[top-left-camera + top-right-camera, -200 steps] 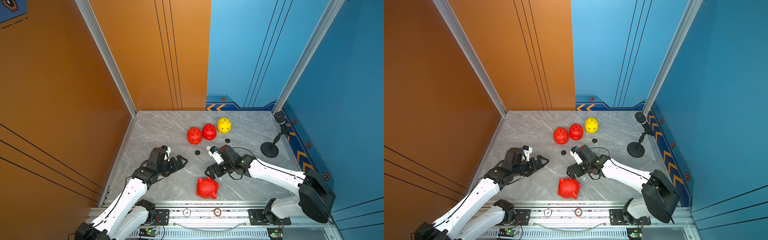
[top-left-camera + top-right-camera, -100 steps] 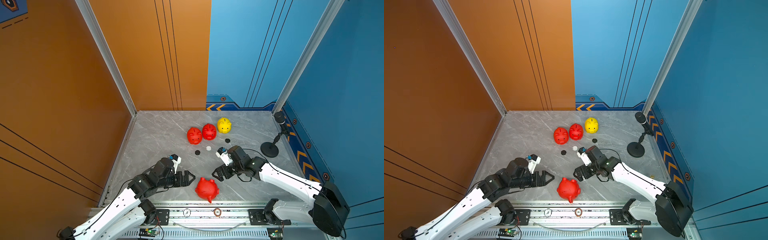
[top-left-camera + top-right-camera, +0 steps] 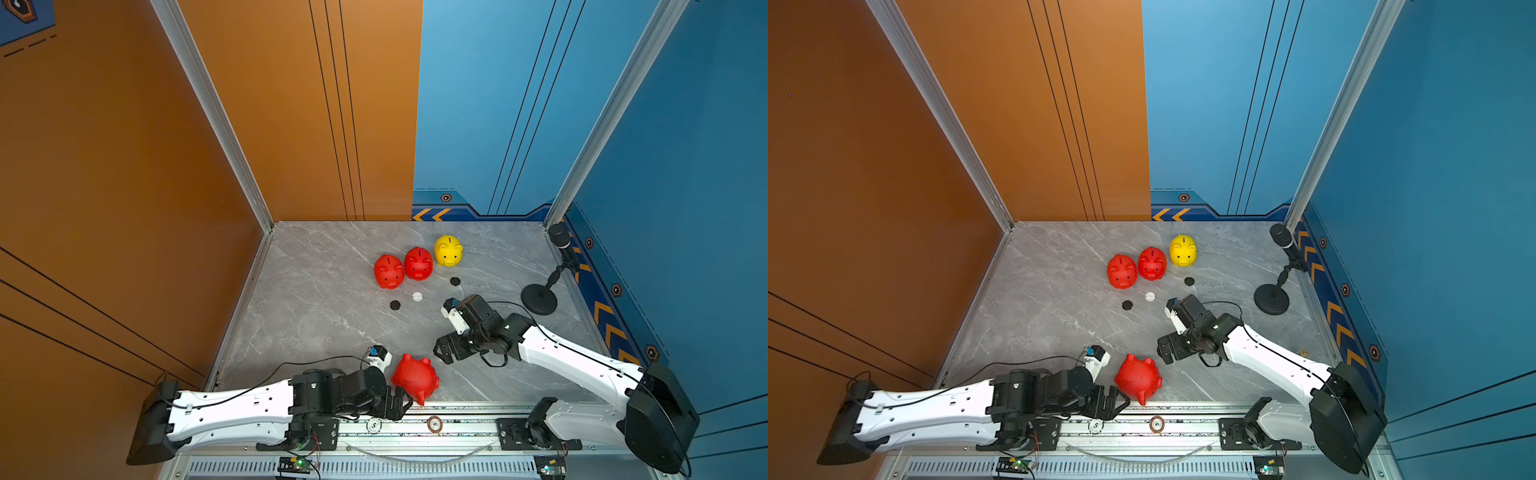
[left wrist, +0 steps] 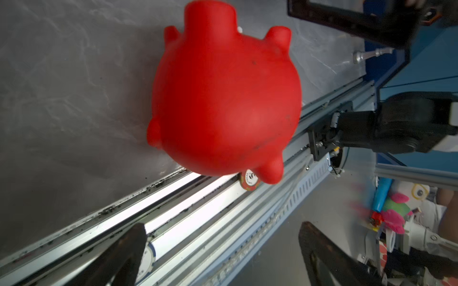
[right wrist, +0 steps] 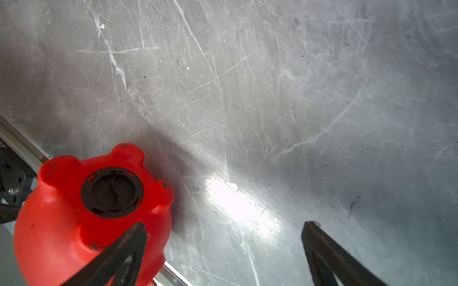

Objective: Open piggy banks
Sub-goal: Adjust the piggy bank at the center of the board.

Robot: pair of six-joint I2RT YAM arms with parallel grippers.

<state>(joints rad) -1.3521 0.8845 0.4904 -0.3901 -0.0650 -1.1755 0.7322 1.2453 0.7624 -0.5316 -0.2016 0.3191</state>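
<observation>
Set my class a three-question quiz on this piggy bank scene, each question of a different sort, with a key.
1. True or false: the yellow piggy bank stands between two red ones.
2. How many loose plugs lie on the table? A two, B three, C five.
3. Fill in: the tipped red piggy bank has a black ____ in its belly.
Key: 1 false, it ends the row; 2 B; 3 plug.
</observation>
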